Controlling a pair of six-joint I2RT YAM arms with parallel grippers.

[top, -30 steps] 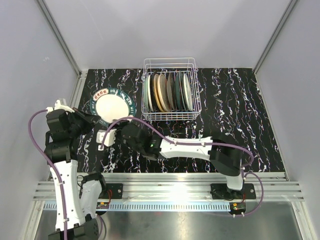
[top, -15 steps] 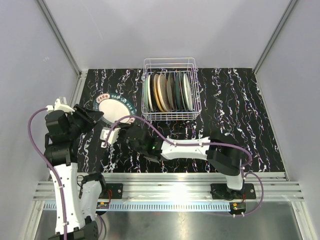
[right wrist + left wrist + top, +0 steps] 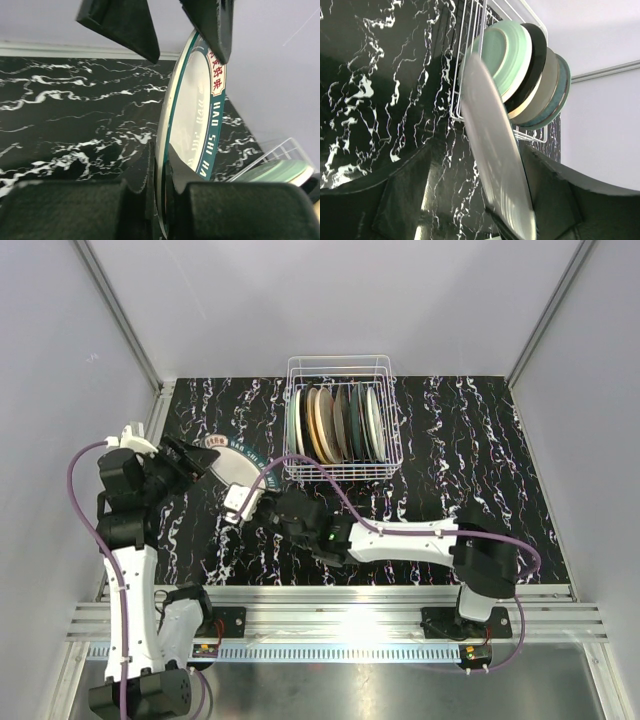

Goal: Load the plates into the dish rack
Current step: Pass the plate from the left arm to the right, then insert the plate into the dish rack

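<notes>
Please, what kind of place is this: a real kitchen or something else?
Probably a robot test booth, not a kitchen: plain pale walls enclose a black marbled table, two arms are bolted to a metal rail, and a dish rack holds plates.

At twelve o'clock on the table (image 3: 480, 460), the dish rack (image 3: 340, 472) holds a row of plates (image 3: 335, 425); a lone plate (image 3: 235, 462) is held tilted in the air at its eight o'clock.

A: Plate (image 3: 192, 125) between the jaws?
B: Smooth, glossy glaze; the jaws are matt black plastic.
A: Beyond the jaws?
B: Tabletop (image 3: 450, 460): polished black, white-veined marble look. Dish rack (image 3: 340, 472): thin white-coated wire.
</notes>
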